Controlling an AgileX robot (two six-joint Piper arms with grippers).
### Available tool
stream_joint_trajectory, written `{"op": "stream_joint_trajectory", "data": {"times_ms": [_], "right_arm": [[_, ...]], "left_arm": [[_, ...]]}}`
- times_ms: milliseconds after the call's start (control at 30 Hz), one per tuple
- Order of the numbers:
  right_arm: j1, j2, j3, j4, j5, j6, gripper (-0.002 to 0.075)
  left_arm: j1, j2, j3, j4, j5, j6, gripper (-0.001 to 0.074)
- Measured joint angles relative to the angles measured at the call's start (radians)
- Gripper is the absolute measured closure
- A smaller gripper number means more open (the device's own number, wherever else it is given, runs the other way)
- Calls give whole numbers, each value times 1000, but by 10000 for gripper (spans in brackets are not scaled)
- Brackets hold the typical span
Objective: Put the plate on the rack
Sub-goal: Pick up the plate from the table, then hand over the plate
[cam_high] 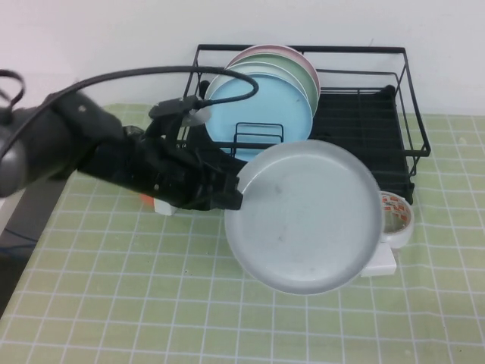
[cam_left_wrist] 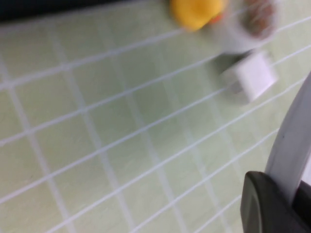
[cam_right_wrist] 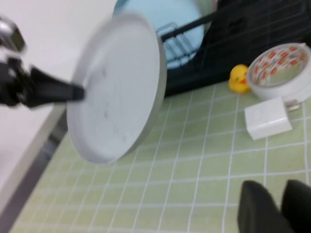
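The large light grey plate (cam_high: 303,224) hangs tilted above the green mat, just in front of the black wire rack (cam_high: 410,98). My left gripper (cam_high: 233,193) is shut on the plate's left rim. In the left wrist view the plate's edge (cam_left_wrist: 294,145) runs between the dark pads (cam_left_wrist: 265,204). The right wrist view shows the plate (cam_right_wrist: 116,92) on edge, the left gripper (cam_right_wrist: 73,91) on its rim, and the rack (cam_right_wrist: 252,43) behind. My right gripper (cam_right_wrist: 282,206) is out of the high view; it is slightly open and empty high over the mat.
The rack's left slots hold a light blue plate (cam_high: 258,114), a pale green plate (cam_high: 301,74) and a pink one behind. A tape roll (cam_high: 395,216), a white block (cam_high: 379,262) and a yellow duck (cam_right_wrist: 238,77) lie right of the held plate.
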Motion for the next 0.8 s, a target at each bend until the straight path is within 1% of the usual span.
{"op": "stream_joint_trajectory", "data": {"times_ms": [67,133,233,300,400,533,667,800], "right_arm": [[0,108,-61,18,20,-77,561],[0,216,-120,51,31,-167,474],[0,394,-226,129,69,-354,330],[0,524,-308,188,127,-503,256],[0,718,-425,288,245,-688,215],[0,932,-563,381,382,-873,202],[43,1116,-727,398,423,-952,199],[152,1241,-865,400,423,-967,198]], "left_arm": [[-20,-86,79,-69,-79,77,731],[-38,-156,160,-127,-159,153,731],[-51,-256,259,-220,-244,246,731],[-56,-311,320,-293,-272,286,731],[-56,-385,393,-405,-297,372,731],[-57,-469,457,-547,-349,513,731],[-57,-512,473,-598,-378,560,731],[-57,-514,473,-618,-388,578,731]]}}
